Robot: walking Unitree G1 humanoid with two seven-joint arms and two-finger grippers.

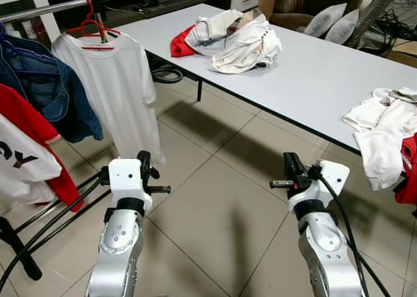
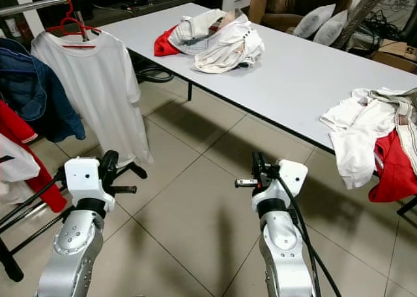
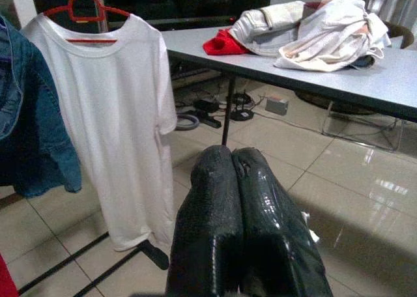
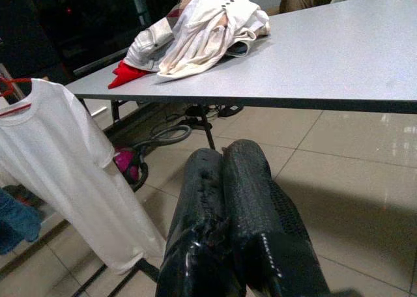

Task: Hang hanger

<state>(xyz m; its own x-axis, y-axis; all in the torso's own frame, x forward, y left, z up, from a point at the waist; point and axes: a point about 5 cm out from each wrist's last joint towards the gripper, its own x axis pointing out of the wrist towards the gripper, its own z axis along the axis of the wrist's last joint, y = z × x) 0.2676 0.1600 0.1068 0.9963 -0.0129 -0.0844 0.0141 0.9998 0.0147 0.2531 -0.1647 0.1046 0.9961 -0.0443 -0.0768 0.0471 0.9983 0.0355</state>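
red hanger (image 1: 91,28) on rail (image 1: 45,10), white T-shirt (image 1: 117,95), clothes-strewn table (image 1: 313,75)

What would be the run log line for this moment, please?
hanger: on rail, carrying white T-shirt | left pincer: shut, empty | right pincer: shut, empty | step: hanging appears done

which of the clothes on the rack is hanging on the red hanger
The white t-shirt, at the rack's end nearest the table. Its red hanger shows above the collar, hooked over the rail. The denim jacket beside it shows a blue-purple hanger, and the red-and-white top shows no hanger.
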